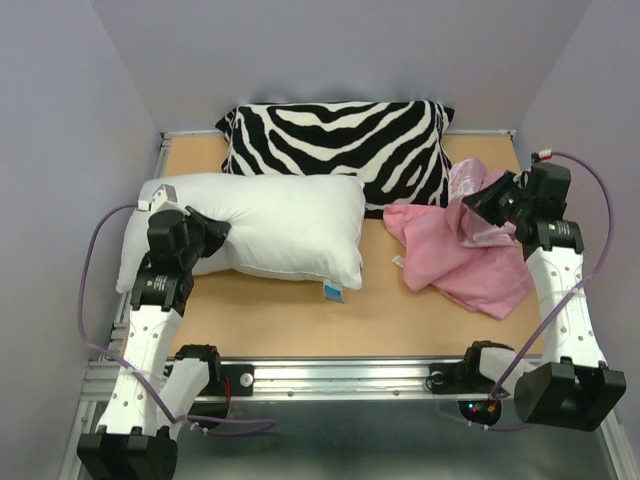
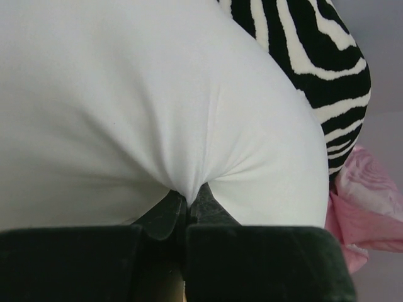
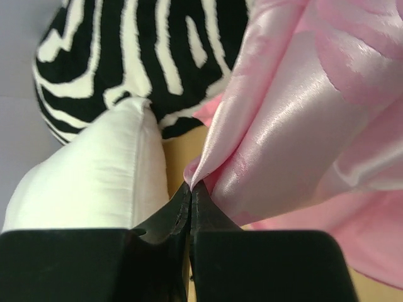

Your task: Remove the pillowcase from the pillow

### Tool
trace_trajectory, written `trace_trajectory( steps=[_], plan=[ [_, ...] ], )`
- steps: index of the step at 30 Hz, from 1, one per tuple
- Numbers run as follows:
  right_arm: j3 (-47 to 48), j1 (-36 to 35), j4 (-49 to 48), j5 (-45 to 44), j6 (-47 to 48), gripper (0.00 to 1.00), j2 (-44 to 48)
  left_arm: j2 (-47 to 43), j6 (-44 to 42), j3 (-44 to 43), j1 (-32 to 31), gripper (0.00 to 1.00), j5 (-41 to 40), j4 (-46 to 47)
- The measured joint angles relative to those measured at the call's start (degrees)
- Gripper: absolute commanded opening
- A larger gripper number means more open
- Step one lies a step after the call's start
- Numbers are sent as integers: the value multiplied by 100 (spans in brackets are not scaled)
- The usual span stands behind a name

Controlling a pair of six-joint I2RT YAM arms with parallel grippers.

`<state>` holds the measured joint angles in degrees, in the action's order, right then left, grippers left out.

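Note:
The plump white pillow [image 1: 265, 225] lies bare on the left half of the table, its small blue-and-white tag [image 1: 333, 292] at the near edge. My left gripper [image 1: 215, 232] is shut on a pinch of the pillow's white cloth [image 2: 189, 182] near its middle. The shiny pink pillowcase [image 1: 465, 255] lies crumpled on the right, apart from the pillow. My right gripper [image 1: 470, 215] is shut on a fold of the pillowcase [image 3: 277, 138], holding part of it lifted. In the right wrist view the pillow [image 3: 88, 182] shows at the left.
A black-and-white zebra-striped cushion [image 1: 340, 140] stands along the back wall, touching the pillow's far side. Grey walls enclose the table [image 1: 290, 315] on three sides. A metal rail [image 1: 330, 370] runs along the near edge between the arm bases.

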<state>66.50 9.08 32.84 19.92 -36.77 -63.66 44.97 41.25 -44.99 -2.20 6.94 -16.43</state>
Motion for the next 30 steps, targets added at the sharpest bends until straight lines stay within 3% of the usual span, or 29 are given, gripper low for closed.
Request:
trace_trajectory(
  steps=[5,9,12,13,14,15,16,25,30],
  plan=[
    [-920,-9,-79,-201,238,1,555,-503,-109,223,-127,18,-17,-358],
    [-1445,-15,-225,-190,367,10,957,-859,-330,223,-136,37,-63,-535],
    [-1812,-17,-286,-190,424,35,1139,-1023,-468,216,-133,51,-24,-507],
    [-1958,-17,-334,-199,439,54,1189,-1049,-520,205,-133,54,17,-483],
    [-2100,-17,-334,-212,437,61,1237,-1069,-592,184,-133,81,48,-479],
    [-2192,-17,-334,-225,466,66,1266,-1075,-649,157,-133,82,76,-472],
    [-2330,-20,-350,-278,461,99,1316,-1078,-673,136,-133,82,107,-466],
    [-2411,-166,-317,-754,470,100,1401,-1196,-1123,-122,-133,89,216,-525],
    [-1628,-988,-170,-1545,417,100,809,-960,-1346,-586,-136,89,407,-411]
  ],
)
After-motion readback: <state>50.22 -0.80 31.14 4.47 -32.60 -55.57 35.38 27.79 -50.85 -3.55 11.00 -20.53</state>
